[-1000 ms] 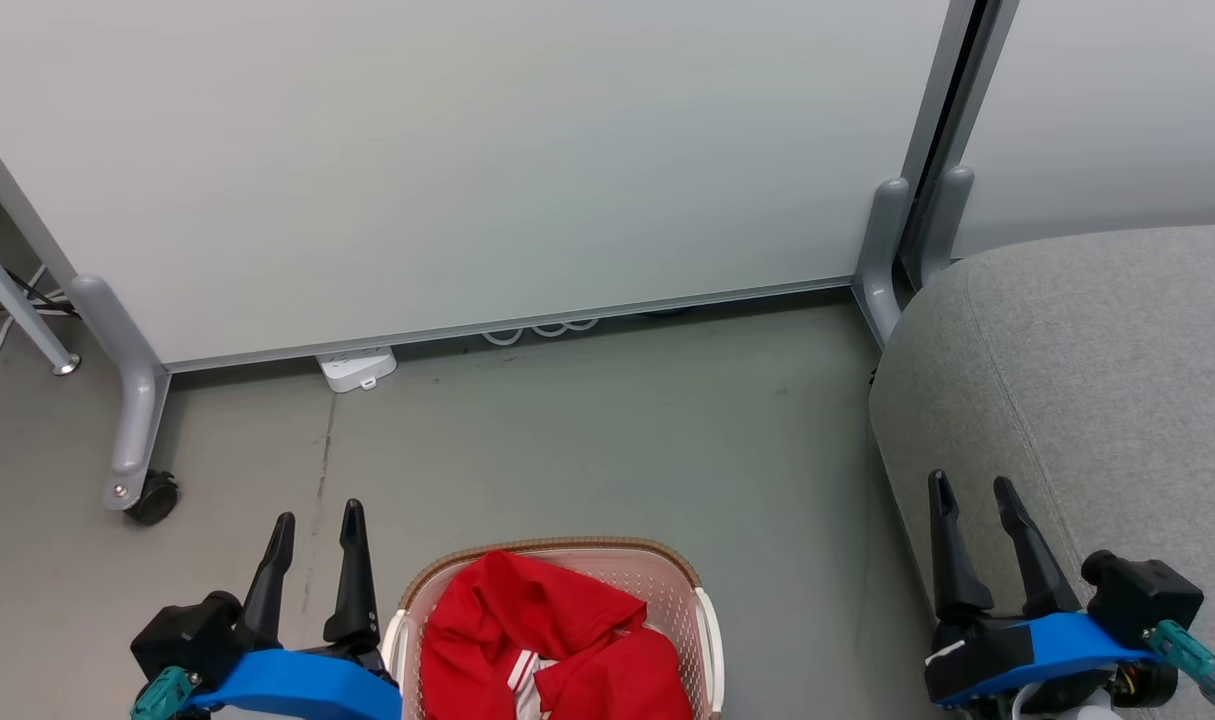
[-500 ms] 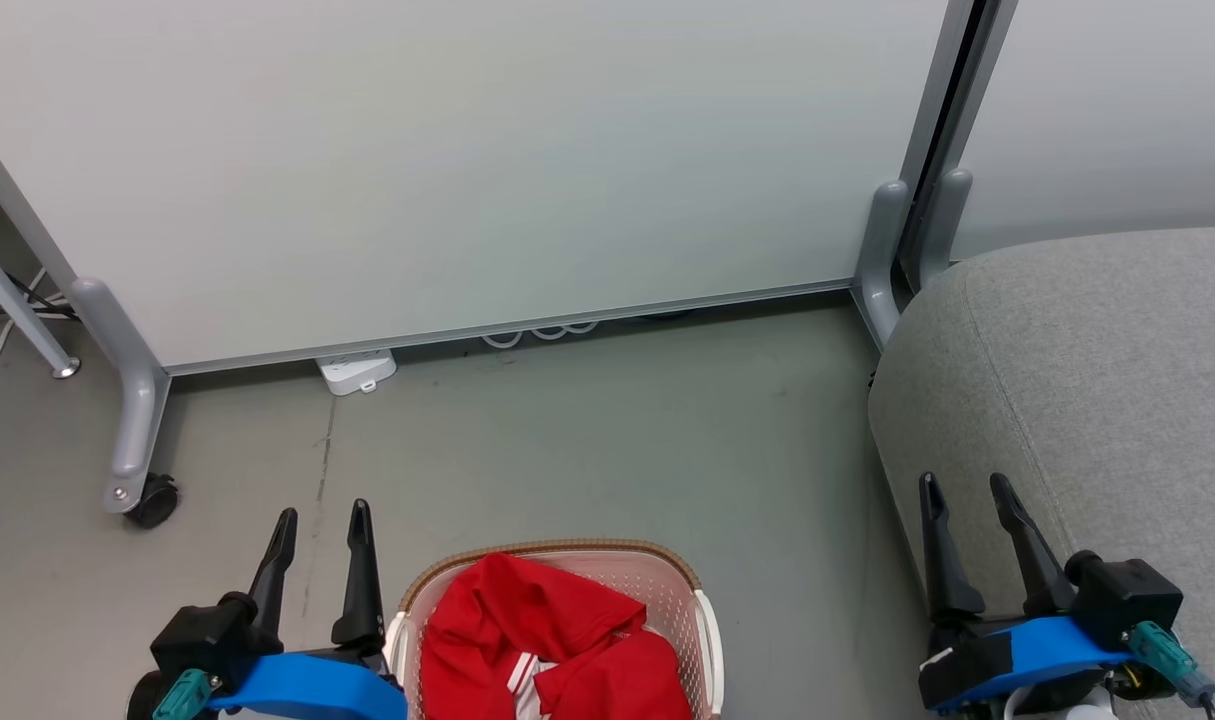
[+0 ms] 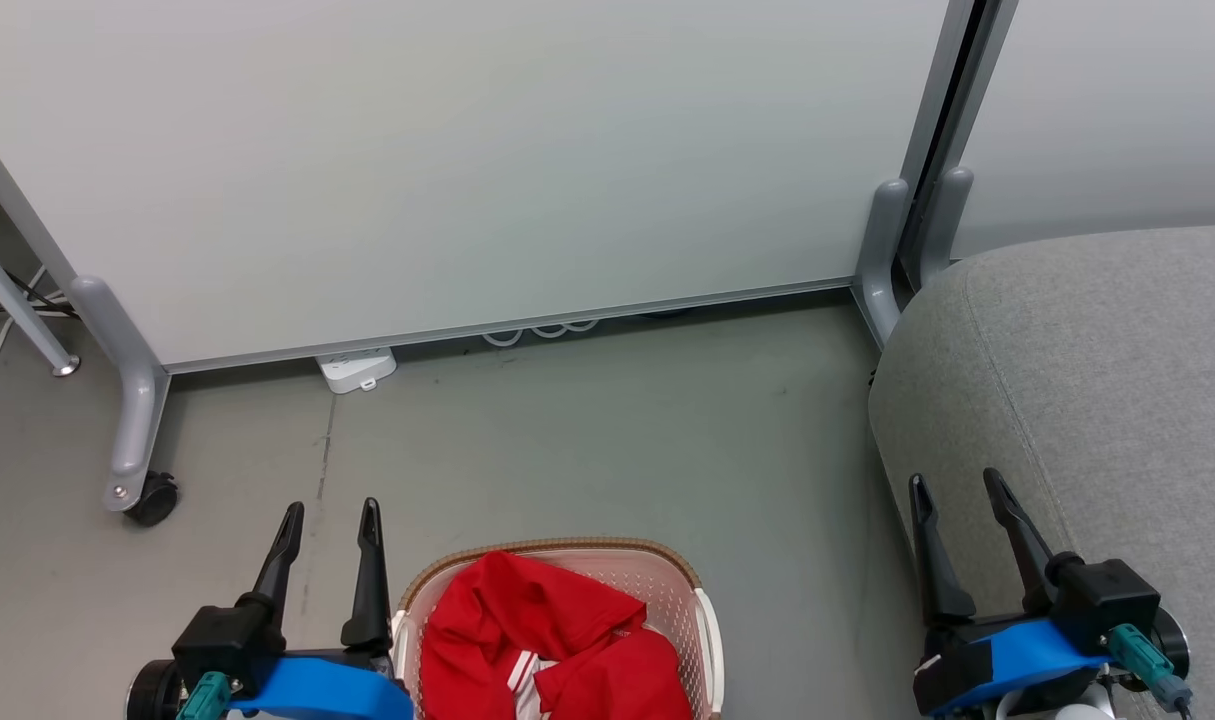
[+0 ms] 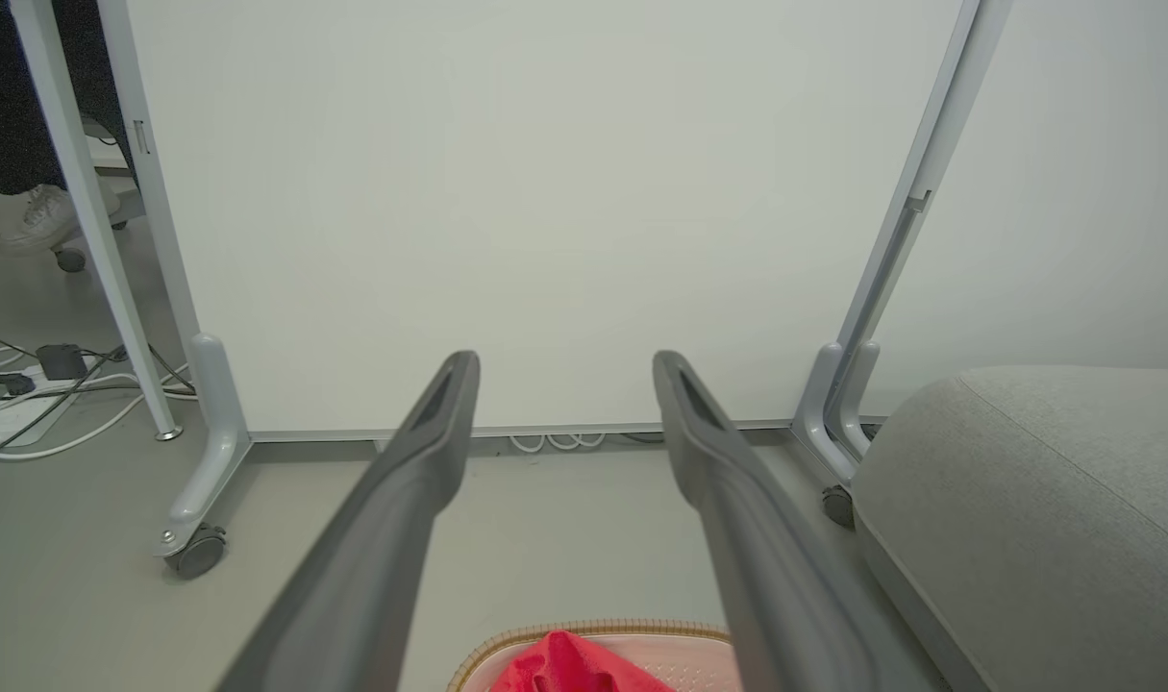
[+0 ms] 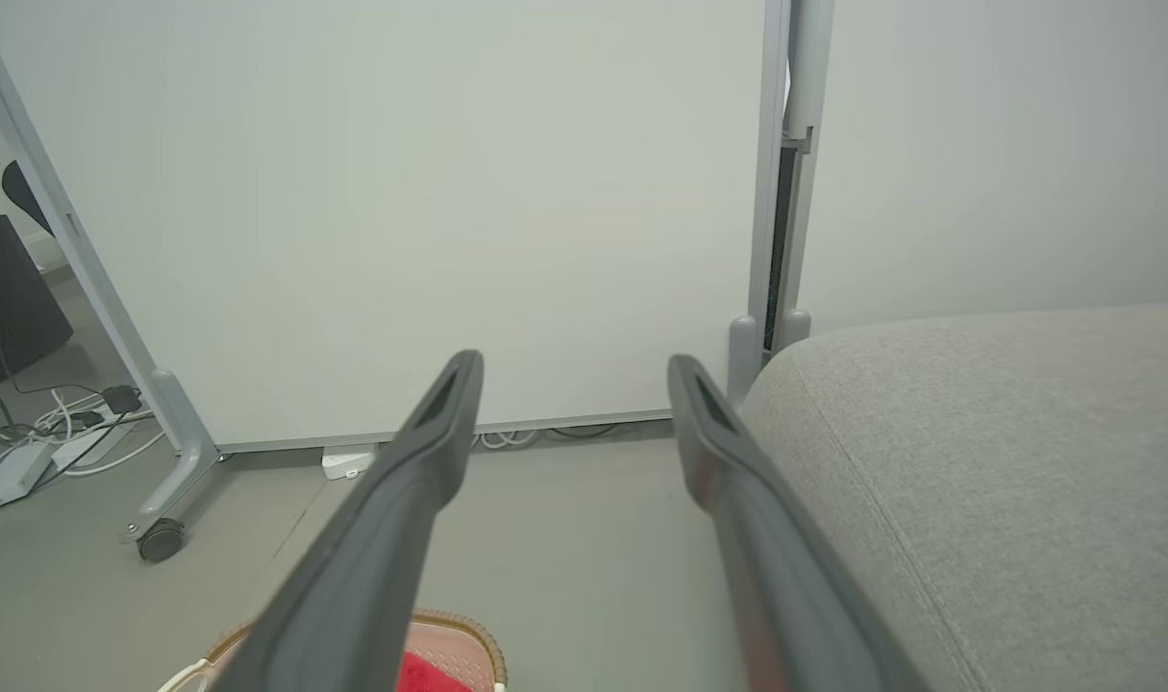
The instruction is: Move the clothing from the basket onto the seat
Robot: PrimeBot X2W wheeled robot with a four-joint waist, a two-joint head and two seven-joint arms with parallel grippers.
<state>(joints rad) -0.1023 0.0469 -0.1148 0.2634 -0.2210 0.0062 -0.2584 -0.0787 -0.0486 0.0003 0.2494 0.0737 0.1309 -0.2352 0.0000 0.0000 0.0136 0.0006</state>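
While both arms sit low at the near edge of the head view, the left tool (image 3: 332, 506) has its two dark fingers spread apart and holds nothing. The fingers point up that view, over the grey floor (image 3: 607, 430). The right tool (image 3: 953, 477) is likewise spread and empty. Its fingers appear against the near left edge of the seat (image 3: 1097, 380); whether they touch the fabric cannot be told.

The basket (image 3: 557, 546) stands on the floor between the two tools, just beside the left tool and well apart from the right one. Its brown rim and perforated cream wall are visible, and the bottom edge of the head view cuts off its near part. The clothing (image 3: 537, 620) lies inside the basket as a crumpled red heap, with white striped trim showing near its lower middle. It is apart from both tools.

The seat is light grey woven fabric with a rounded corner and a seam line. It occupies the right side, with a strip of floor separating it from the basket.

Beyond the floor stands a pale partition panel (image 3: 467, 150) on grey metal feet, with a black caster (image 3: 152, 497) under the left foot. A white power strip (image 3: 357, 367) lies at the panel's lower edge, near looped white cables (image 3: 542, 330).
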